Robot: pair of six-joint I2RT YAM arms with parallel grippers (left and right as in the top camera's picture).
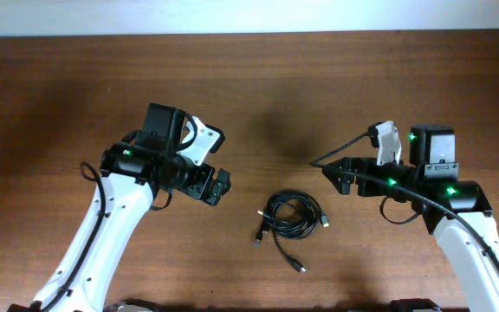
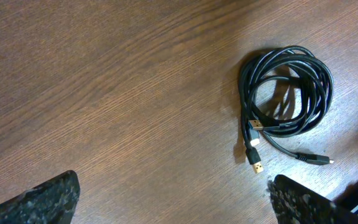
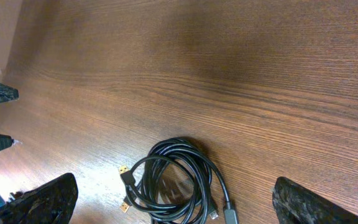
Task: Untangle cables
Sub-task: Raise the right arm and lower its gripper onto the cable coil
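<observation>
black cables [image 2: 247, 93] coiled on wooden table [image 2: 104, 93]

Table [image 1: 249, 87]: brown wood, visible grain, low sheen. Cables [image 1: 294, 214]: smooth black sheath, slightly glossy. Plug tips [image 2: 258, 167]: gold-coloured metal, shiny. Finger pads [image 2: 48, 199]: black, rough, speckled. Arm shells [image 1: 102, 234]: white smooth plastic.

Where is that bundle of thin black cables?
Overhead, the coiled black cables lie on the brown wooden table, between the left gripper and right gripper, touching neither.
</observation>
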